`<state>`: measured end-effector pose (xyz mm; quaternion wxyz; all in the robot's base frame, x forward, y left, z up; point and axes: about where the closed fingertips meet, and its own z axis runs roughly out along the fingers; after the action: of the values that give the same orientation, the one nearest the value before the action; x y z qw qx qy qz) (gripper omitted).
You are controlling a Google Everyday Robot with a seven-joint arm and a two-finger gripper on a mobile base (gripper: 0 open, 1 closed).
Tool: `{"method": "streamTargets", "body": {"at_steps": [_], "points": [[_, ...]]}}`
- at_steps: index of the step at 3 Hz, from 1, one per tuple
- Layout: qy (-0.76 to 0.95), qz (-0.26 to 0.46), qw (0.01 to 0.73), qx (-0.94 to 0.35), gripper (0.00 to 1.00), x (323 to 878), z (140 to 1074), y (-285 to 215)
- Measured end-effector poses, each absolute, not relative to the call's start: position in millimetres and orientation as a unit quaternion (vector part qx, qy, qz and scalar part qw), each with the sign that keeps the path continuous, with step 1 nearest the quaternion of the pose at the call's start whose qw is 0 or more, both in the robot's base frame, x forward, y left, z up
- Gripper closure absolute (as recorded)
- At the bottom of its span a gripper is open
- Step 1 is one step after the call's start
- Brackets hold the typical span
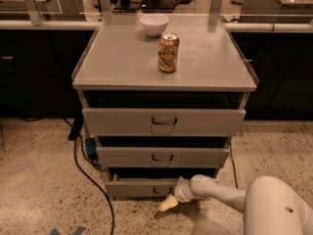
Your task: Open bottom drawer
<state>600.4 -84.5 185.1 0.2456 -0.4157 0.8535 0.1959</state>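
One tool [167,203] sits at the bottom drawer [139,187], below the front edge of the table [122,62]; it is open. Risk: a loose hold slipping off the handle [159,191].

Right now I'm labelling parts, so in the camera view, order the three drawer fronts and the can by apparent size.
1. top drawer
2. middle drawer
3. bottom drawer, though distance may be shrinking it
4. can
The tool sits just in front of the bottom drawer's handle.
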Motion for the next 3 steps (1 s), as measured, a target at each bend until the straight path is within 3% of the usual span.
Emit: {"method": "streamTargets", "body": {"at_steps": [3], "points": [[0.852,0.215,0.216,-0.426,0.0,575.1,186.9,-82.3]]}}
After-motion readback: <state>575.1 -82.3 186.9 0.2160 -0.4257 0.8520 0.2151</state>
